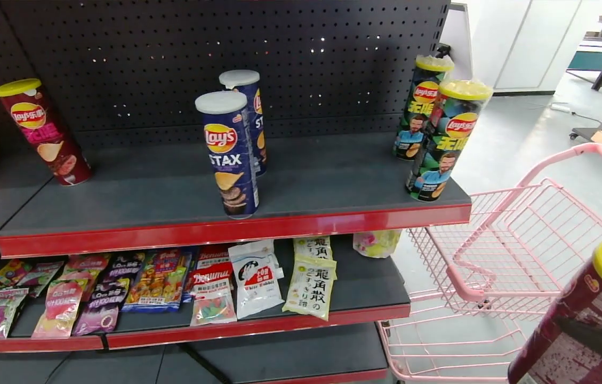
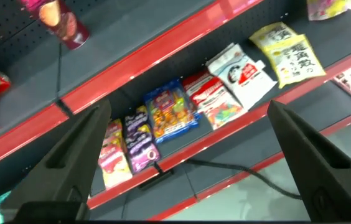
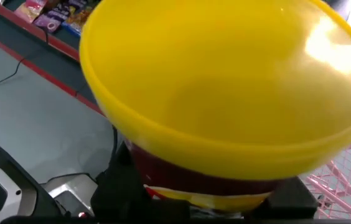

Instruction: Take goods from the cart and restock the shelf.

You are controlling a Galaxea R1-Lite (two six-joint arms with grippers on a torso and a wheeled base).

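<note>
Yellow-lidded maroon can (image 1: 594, 304), pink wire cart (image 1: 460, 277), dark grey shelf (image 1: 332, 176) edged in red, black perforated pegboard (image 1: 146, 53).

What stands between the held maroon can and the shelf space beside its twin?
From the front, nothing visible. Sideways from the maroon can, the green cans and blue cans stand on the top shelf before that space by the twin.

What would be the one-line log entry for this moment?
right gripper: shut on maroon can, beside pink cart | left gripper: open, empty | top shelf: second maroon can at left
</note>
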